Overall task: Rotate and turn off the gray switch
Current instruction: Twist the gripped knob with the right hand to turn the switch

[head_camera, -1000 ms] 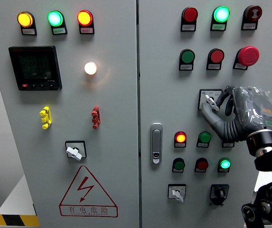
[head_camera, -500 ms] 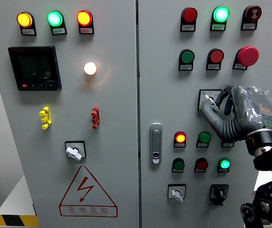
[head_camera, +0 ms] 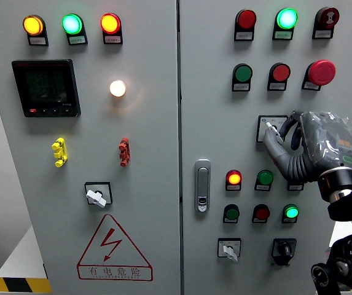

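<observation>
Gray switch [head_camera: 271,128] sits under the fingertips of our right hand [head_camera: 311,147]. The fingers [head_camera: 275,142] are curled and pinch its knob. Just below the hand glows a red lamp [head_camera: 233,178].

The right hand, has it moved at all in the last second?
No. The right hand sits in the same spot on the gray switch, level against the red button above it, as in both earlier pictures.

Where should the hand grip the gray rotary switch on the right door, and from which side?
Grip the gray switch's raised lever, pinched across its flat sides, coming straight at the panel face from the right. It is the only part standing proud of the square plate. The right hand already has fingers on it there.
</observation>
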